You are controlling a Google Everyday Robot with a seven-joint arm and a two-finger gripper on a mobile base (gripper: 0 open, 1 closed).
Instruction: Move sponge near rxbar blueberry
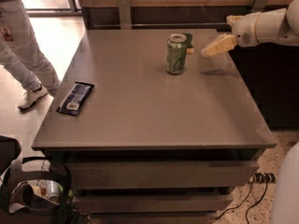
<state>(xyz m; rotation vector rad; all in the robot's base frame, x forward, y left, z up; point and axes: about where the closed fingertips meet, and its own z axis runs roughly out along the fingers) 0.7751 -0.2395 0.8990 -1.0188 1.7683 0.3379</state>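
Note:
The sponge (188, 43) lies at the far side of the grey table (154, 111), mostly hidden behind a green soda can (176, 54); only its dark green top and a bit of yellow edge show. The rxbar blueberry (75, 98), dark blue with a white patch, lies near the table's left edge. My gripper (206, 53) hangs above the table, just right of the can and the sponge, on a white arm reaching in from the right. It holds nothing.
A person (21, 41) stands on the floor left of the table. A wooden wall with metal brackets runs behind the table. Cables (254, 190) and a black bag (32, 190) lie on the floor in front.

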